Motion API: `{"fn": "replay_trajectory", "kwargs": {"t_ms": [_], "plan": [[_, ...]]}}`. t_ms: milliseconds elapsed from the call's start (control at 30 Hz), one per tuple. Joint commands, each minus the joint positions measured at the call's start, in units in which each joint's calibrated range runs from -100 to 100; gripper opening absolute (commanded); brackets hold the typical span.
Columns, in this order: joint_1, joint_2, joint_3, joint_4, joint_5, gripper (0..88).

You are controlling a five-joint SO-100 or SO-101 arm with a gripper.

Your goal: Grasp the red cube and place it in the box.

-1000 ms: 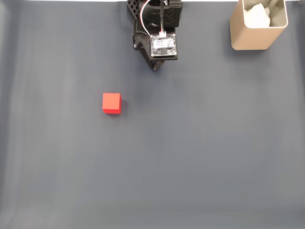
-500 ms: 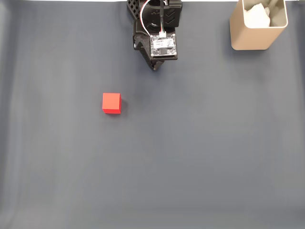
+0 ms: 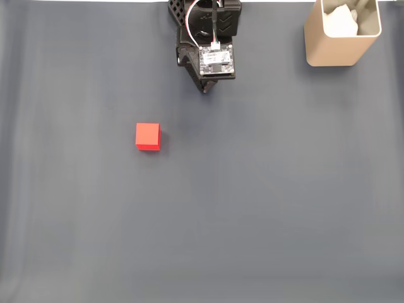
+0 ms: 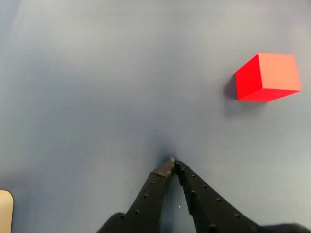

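The red cube (image 3: 148,136) sits alone on the dark grey table (image 3: 265,208), left of centre in the fixed view and up at the right edge in the wrist view (image 4: 267,76); across the last second it has not shifted at all, and nothing touches it. The gripper (image 4: 172,164) is clenched on nothing, its 2 fingertips meeting in a point just above the table in the wrist view, with the cube well apart from them, ahead and to the right; in the fixed view the arm (image 3: 207,44) is folded at the top edge, in the same pose as 1 second ago and half a second ago. The box (image 3: 341,31) stands upright in the top right corner of the fixed view, well apart from both cube and arm, with something pale inside that cannot be identified. So the only change is no change; my reading is that the task has not begun, and the reach, the opening of the jaws and the grasp all lie ahead; the jaws will need to part before they close on the cube.
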Motion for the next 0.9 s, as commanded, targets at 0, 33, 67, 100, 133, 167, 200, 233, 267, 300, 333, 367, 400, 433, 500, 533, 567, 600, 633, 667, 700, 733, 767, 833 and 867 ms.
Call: {"fn": "replay_trajectory", "kwargs": {"t_ms": [0, 33, 67, 100, 133, 167, 200, 233, 267, 300, 333, 367, 400, 433, 500, 533, 567, 600, 633, 667, 700, 733, 767, 833, 867], "plan": [[-0.3, 0.1, 0.5, 0.7, -0.1, 0.4], [-0.3, 0.1, 0.5, 0.7, -0.1, 0.2], [-0.3, 0.1, 0.5, 0.7, 0.0, 0.5], [-0.3, 0.1, 0.5, 0.7, 0.0, 0.2], [-0.3, 0.1, 0.5, 0.7, 0.0, 0.2], [-0.3, 0.1, 0.5, 0.7, 0.0, 0.5], [-0.3, 0.1, 0.5, 0.7, 0.0, 0.8], [-0.3, 0.1, 0.5, 0.7, 0.0, 0.8], [-0.3, 0.1, 0.5, 0.7, 0.0, 0.2], [-0.3, 0.1, 0.5, 0.7, 0.0, 0.2], [-0.3, 0.1, 0.5, 0.7, 0.0, 0.2], [-0.3, 0.1, 0.5, 0.7, 0.0, 0.2], [-0.3, 0.1, 0.5, 0.7, 0.0, 0.4], [-0.3, 0.1, 0.5, 0.7, 0.0, 0.5], [-0.3, 0.1, 0.5, 0.7, 0.0, 0.6], [-0.3, 0.1, 0.5, 0.7, 0.0, 0.3], [-0.3, 0.1, 0.5, 0.7, 0.0, 0.3], [-0.3, 0.1, 0.5, 0.7, 0.0, 0.3], [-0.3, 0.1, 0.5, 0.7, 0.0, 0.3], [-0.3, 0.0, 0.5, -0.2, -0.6, 0.3], [-0.2, 0.0, 0.5, -6.2, -1.2, 0.3], [-0.1, 0.0, 0.5, -7.4, -1.1, 0.3], [0.0, 0.0, 0.4, -8.7, -1.1, 0.3], [0.1, 0.0, 0.1, -12.1, -1.1, 0.3], [0.1, 0.0, -0.1, -13.8, -1.2, 0.3]]}}
